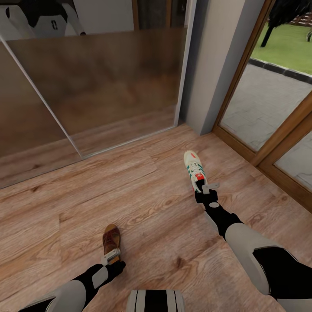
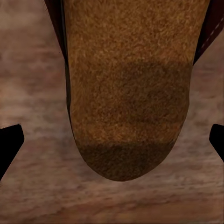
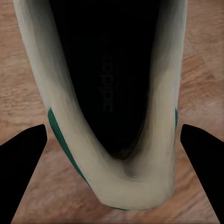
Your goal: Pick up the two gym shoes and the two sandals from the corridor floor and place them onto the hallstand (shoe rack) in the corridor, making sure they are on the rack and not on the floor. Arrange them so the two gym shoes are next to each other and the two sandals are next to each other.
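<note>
One white gym shoe (image 1: 193, 167) with green stripes and an orange-red tongue patch lies on the corridor floor (image 1: 143, 203), toe pointing away. My right gripper (image 1: 207, 189) hangs over its heel. In the right wrist view that gripper (image 3: 112, 144) is open, and the shoe's heel opening (image 3: 109, 93) lies between the black fingertips (image 3: 25, 163). A dark brown sandal (image 1: 111, 237) lies nearer, to the left. My left gripper (image 1: 111, 256) is at its heel, open, and the sandal's heel (image 2: 128, 102) sits between the spread fingertips (image 2: 8, 142). The hallstand is out of view.
Reflective sliding doors (image 1: 95, 86) line the far side, with a grey wall pillar (image 1: 216, 65) to their right. A wood-framed glass door (image 1: 277, 112) on the right looks onto paving and grass. My base (image 1: 155, 301) shows at the bottom edge.
</note>
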You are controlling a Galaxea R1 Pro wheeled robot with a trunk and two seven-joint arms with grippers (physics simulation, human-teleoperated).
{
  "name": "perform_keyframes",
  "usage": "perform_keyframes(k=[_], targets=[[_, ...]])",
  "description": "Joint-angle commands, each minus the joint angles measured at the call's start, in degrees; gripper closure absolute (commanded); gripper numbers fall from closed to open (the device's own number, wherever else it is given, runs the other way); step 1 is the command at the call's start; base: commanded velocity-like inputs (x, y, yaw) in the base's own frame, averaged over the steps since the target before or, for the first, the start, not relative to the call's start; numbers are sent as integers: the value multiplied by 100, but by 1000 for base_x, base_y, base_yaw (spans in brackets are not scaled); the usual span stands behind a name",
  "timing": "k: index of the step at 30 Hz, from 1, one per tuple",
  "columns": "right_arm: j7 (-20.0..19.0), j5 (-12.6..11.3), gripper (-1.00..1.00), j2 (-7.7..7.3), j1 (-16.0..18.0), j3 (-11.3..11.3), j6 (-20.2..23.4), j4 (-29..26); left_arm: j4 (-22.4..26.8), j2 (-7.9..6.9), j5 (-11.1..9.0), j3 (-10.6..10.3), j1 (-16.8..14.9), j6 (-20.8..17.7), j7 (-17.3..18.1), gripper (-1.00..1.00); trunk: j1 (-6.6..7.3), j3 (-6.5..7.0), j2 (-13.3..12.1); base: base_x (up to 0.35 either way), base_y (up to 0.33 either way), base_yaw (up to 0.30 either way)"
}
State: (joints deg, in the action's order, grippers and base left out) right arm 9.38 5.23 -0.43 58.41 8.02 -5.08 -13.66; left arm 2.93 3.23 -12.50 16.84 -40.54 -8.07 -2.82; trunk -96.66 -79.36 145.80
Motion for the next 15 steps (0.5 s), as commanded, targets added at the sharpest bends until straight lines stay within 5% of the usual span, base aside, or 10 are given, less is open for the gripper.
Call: perform_keyframes(k=[1,15], targets=[[37,59,100,-1,4,24,-1,4,16,2,-60,-4,2,-36,-26,-100,-1,-26,3,0,0,0],[37,59,100,-2,4,24,-1,5,104,2,-60,-13,3,-37,-26,-100,-1,-26,3,0,0,0]])
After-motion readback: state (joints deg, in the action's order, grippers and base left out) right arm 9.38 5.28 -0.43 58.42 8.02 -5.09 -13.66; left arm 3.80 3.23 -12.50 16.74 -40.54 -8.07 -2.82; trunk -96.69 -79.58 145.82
